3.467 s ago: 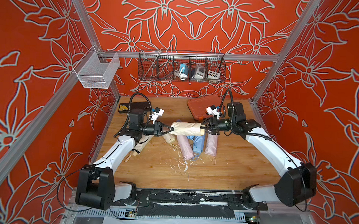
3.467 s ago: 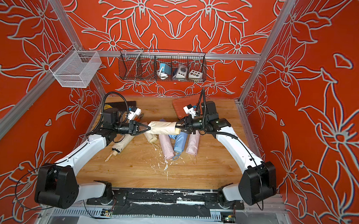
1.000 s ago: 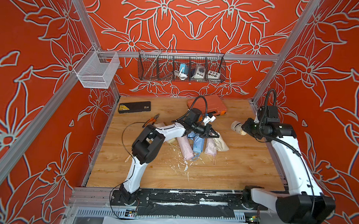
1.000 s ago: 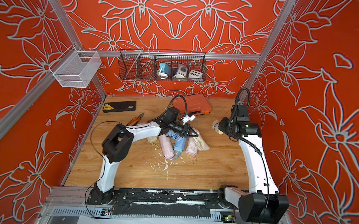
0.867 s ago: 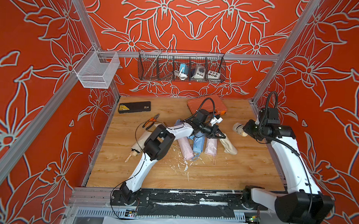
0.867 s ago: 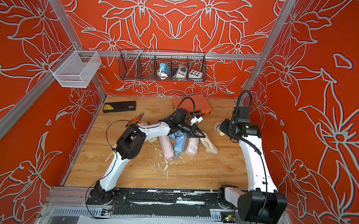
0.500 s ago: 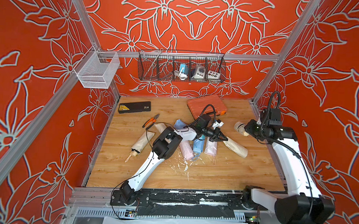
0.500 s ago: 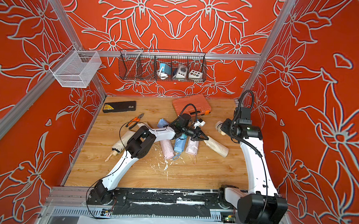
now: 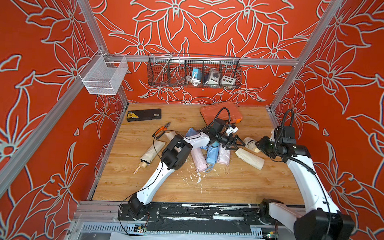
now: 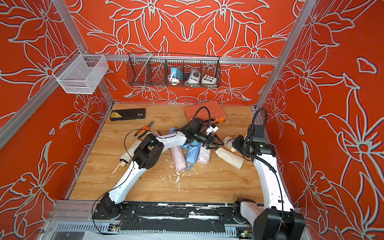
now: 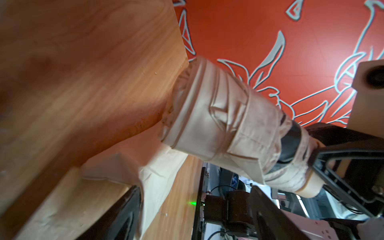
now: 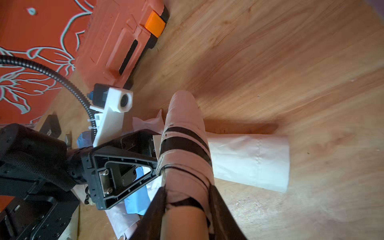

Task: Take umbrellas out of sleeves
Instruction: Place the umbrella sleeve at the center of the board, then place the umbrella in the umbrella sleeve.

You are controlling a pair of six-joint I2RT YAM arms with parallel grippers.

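Counter [image 9: 228, 187] of pale wood, orange case [image 9: 220, 112] at the back edge, black case [image 9: 144, 115] toward the back left corner. Mid-counter: three rolls side by side, pink [image 9: 198, 158], blue [image 9: 211, 155] and pale pink [image 9: 224, 155]; whether these are sleeved cannot be told. Second cream umbrella [image 9: 151, 152] lies apart on the left side, its wooden handle toward the front edge. Cream sleeve [image 9: 251, 159] lies in a tube shape on the counter, to the right of the rolls. Cream umbrella [image 9: 249, 142] is clear of that sleeve and lifted above it, black strap around its pleats. Right gripper [image 12: 187, 194] is clamped on the handle end of this umbrella. Left gripper [image 9: 237, 144] has its jaws spread wide with nothing between them; it is close beside the umbrella's free end and above the sleeve's near end, contact not discernible. Orange-handled pliers [image 9: 162, 131] behind the rolls, to the left.
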